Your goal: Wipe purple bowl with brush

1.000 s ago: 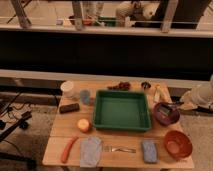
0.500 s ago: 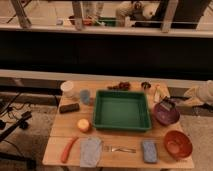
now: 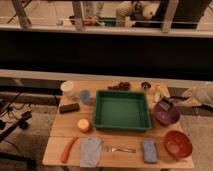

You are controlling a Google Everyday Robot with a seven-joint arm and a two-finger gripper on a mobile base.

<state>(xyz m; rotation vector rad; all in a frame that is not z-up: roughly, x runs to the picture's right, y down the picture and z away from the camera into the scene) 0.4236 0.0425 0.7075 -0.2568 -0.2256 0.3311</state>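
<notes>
The purple bowl [image 3: 165,114] is seen on the bench [image 3: 65,129] at three o'clock of the green tray [image 3: 121,110], with the brush [image 3: 165,104] at its upper rim, where the claw [image 3: 173,101] is found, its state not discernible.

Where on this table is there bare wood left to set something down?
Bare wood lies between the dark block and the orange ball, and in front of the green tray around the fork. The right edge is crowded: the gripper holds the brush over the purple bowl, with the orange bowl just in front.
</notes>
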